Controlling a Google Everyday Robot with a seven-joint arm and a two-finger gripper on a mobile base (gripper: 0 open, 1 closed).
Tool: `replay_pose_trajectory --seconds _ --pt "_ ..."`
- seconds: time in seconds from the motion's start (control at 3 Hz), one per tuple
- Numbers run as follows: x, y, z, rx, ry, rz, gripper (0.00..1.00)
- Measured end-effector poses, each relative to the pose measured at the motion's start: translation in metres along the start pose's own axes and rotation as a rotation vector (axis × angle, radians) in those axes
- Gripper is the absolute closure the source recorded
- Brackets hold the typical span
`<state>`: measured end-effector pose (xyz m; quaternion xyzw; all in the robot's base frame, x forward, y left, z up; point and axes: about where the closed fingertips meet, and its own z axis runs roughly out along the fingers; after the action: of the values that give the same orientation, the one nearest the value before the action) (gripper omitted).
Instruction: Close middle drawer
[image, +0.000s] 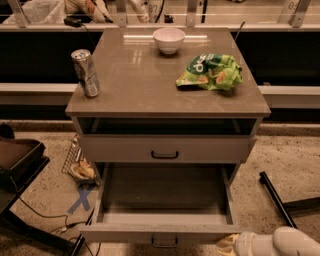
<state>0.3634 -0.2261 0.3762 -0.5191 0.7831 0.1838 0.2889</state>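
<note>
The middle drawer (160, 232) is pulled far out of the grey-beige cabinet, and its inside is bare. Its small black bar handle (165, 243) shows at the bottom edge of the camera view. My gripper (227, 245), yellowish at the tip on a white arm (290, 244), is at the bottom right. It sits right by the drawer front's right corner. I cannot tell whether it touches the front. The lowest drawer is hidden under the open one.
The top drawer (165, 149) stands shut above. On the cabinet top are a soda can (86, 73), a white bowl (169, 40) and a green chip bag (210, 72). A dark tray (20, 160) stands left, a black bar (277, 200) lies on the floor right.
</note>
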Motion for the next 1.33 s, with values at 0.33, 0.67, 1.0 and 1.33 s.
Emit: replay_pose_trajectory --seconds 0.33,0.67,1.0,1.33 --pt "-0.005 -0.007 0.015 -0.007 -0.029 -0.013 1.00" --pt "-0.030 -0.029 0.032 -0.011 -0.065 -0.060 1.00" --pt "-0.030 -0.029 0.032 -0.011 -0.065 -0.060 1.00" --pt "-0.062 -0.056 0.050 -0.020 -0.093 -0.117 1.00"
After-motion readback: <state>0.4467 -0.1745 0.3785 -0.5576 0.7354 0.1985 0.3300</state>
